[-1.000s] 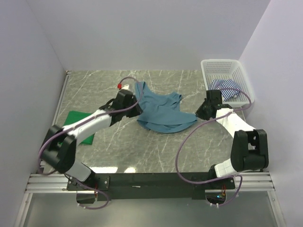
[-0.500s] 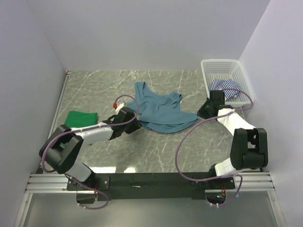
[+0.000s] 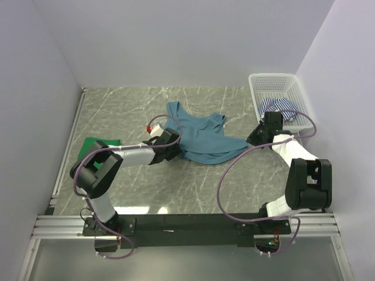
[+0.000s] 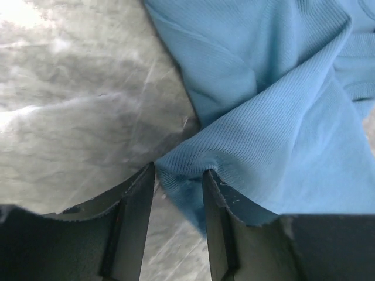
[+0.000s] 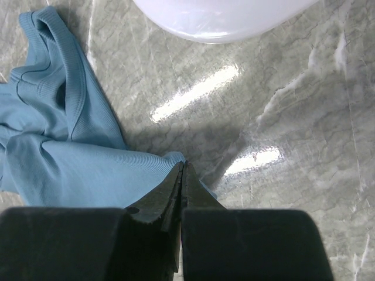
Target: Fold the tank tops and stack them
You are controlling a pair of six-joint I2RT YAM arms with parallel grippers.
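Over the last second, the left gripper (image 3: pixel 170 150) has come down toward the grey-green marbled tabletop (image 3: pixel 176 187) at the near left hem of the dusty teal-blue ribbed tank top (image 3: pixel 202 136). Its arm now hides part of the bright green folded tank top (image 3: pixel 92 144), which lay more exposed before. The left wrist view shows the jaws a little apart, with a puckered corner of the teal fabric (image 4: pixel 281 117) lying between them and no firm pinch showing.

To the right, the right gripper (image 3: pixel 258 136) has drifted slightly back toward the far right. Its jaws are pressed together on the teal top's right corner (image 5: pixel 170 159), which is drawn out to a point. The teal top otherwise lies rumpled mid-table, much where it was.

In the far right corner, the white plastic mesh basket (image 3: pixel 275 82) holds the navy-and-white striped tank top (image 3: pixel 280 108).
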